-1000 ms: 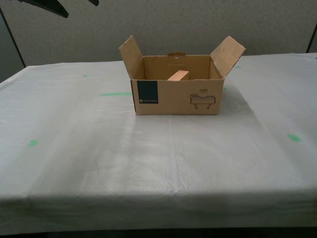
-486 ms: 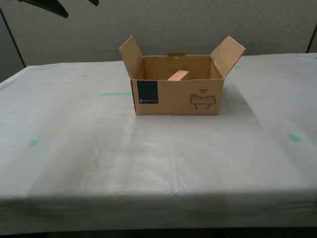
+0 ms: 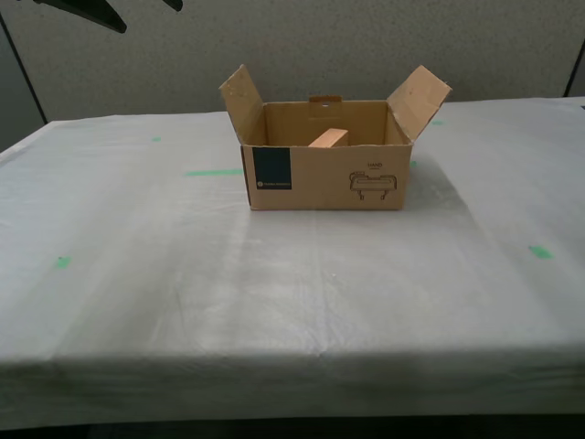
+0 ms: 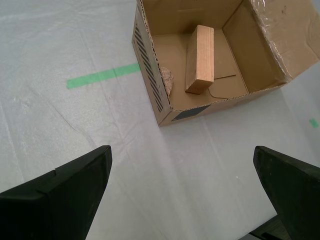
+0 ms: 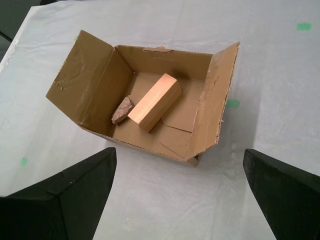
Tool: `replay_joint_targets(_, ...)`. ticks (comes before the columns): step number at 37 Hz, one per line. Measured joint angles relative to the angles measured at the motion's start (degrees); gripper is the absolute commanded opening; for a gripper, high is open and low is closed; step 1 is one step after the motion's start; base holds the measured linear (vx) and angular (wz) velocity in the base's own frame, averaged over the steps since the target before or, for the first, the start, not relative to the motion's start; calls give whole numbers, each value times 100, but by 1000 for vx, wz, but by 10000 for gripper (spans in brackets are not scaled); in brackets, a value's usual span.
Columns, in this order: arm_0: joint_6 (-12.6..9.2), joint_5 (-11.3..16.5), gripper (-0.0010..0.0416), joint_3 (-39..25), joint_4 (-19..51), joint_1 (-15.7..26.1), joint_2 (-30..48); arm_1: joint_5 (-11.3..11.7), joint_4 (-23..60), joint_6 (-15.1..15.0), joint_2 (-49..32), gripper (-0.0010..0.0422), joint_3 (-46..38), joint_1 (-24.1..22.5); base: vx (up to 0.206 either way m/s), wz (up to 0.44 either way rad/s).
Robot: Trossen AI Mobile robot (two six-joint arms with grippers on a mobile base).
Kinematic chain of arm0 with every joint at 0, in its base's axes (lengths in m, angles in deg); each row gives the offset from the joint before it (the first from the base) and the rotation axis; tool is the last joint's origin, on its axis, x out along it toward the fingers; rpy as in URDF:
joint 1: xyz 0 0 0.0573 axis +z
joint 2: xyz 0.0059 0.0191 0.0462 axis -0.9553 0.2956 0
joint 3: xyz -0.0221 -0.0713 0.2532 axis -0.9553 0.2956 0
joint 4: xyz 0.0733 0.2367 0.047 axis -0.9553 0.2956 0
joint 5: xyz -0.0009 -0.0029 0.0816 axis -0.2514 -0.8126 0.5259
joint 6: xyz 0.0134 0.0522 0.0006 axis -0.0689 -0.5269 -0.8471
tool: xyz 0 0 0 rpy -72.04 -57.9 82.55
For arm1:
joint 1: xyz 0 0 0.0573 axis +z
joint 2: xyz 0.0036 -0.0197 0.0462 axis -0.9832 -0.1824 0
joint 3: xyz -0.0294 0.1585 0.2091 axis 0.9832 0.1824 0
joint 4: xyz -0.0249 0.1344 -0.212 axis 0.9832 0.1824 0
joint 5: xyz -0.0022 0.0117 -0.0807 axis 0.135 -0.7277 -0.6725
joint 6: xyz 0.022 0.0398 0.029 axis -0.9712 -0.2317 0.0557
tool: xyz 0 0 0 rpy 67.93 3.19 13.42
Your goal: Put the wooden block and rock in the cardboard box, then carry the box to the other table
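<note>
- Brown corrugated cardboard box (image 3: 324, 169) stands on the wide bench covered in wrinkled white-grey cloth (image 3: 274, 274), near the bench's far side in the exterior view, with its two side flaps (image 3: 239, 105) upright and splayed outward.
- On the box's front wall, a dark blue square label (image 3: 271, 171) sits toward the exterior view's left; it carries a small line of white print too fine to read.
- Toward the exterior view's right on the same wall is a printed line drawing (image 3: 375, 184) with a short word above it, also too small to read.
- A handle tab (image 3: 324, 98) rises from the middle of the rear wall.
- Inside the box, the light tan rectangular wooden block (image 5: 155, 101) lies flat on the box floor, at an angle to the walls.
- The small rough beige-grey rock (image 5: 122, 110) rests on the box floor just beside the block, close to a side wall.
- Small green tape marks (image 3: 212, 173) dot the cloth around the box.
- My first gripper (image 5: 182, 195) hangs above the box with its dark jaws spread wide, holding nothing.
- My second gripper (image 4: 182, 192) hangs over the cloth near the box, jaws likewise spread wide and empty.
</note>
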Motion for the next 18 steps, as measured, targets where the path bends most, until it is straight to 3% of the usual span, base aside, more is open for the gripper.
replay_joint_targets(18,0,0,353,0,0,4,0,0,0,0,0,387,0,0,-9,-1)
